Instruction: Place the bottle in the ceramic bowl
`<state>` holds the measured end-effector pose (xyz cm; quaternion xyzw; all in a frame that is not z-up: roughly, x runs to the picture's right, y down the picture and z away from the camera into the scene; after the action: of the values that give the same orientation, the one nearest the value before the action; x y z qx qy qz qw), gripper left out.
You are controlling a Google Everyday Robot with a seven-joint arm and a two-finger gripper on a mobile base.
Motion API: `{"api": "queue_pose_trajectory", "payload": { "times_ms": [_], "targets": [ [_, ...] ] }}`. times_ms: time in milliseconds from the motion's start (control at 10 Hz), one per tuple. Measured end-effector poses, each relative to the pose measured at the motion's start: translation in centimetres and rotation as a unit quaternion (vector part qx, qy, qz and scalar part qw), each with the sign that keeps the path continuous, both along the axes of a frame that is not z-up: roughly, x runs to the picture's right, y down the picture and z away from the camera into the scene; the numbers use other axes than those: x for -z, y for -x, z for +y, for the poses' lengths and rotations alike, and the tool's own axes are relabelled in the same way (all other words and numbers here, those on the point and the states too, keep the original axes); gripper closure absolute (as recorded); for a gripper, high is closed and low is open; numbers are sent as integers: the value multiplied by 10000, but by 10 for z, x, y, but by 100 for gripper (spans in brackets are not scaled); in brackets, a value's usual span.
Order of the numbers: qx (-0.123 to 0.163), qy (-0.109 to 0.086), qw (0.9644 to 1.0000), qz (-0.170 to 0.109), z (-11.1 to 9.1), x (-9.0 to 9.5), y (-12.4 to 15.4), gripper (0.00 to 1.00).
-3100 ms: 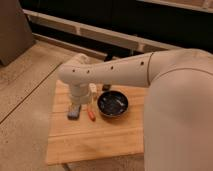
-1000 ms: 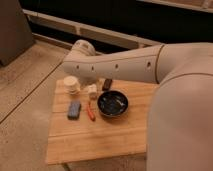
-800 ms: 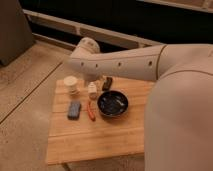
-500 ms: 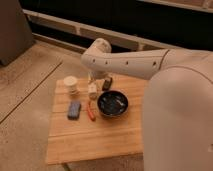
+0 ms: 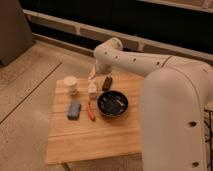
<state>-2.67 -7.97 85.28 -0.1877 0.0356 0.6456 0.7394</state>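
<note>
Cream-white bottle (image 5: 93,90) stands just left of the black ceramic bowl (image 5: 114,104), gripper (image 5: 92,78) right above it, part open, not clamped on it; looks light, rigid, slick, so take the squat body

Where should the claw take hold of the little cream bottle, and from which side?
Grip the bottle around its squat body, coming straight down from above. It stands upright, with the ceramic bowl, a dark oblong object and a cup close around it, so a side approach looks crowded. The claw hangs close above it.
</note>
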Motion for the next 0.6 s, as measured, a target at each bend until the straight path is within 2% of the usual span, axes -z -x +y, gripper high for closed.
{"api": "queue_pose_trajectory", "payload": {
  "times_ms": [300, 400, 600],
  "targets": [
    [-9, 14, 10000, -27, 0, -1, 2, 35],
    [39, 71, 10000, -39, 3, -7, 6, 35],
    [381, 302, 9986, -213, 20, -23, 47, 35]
  ]
}}
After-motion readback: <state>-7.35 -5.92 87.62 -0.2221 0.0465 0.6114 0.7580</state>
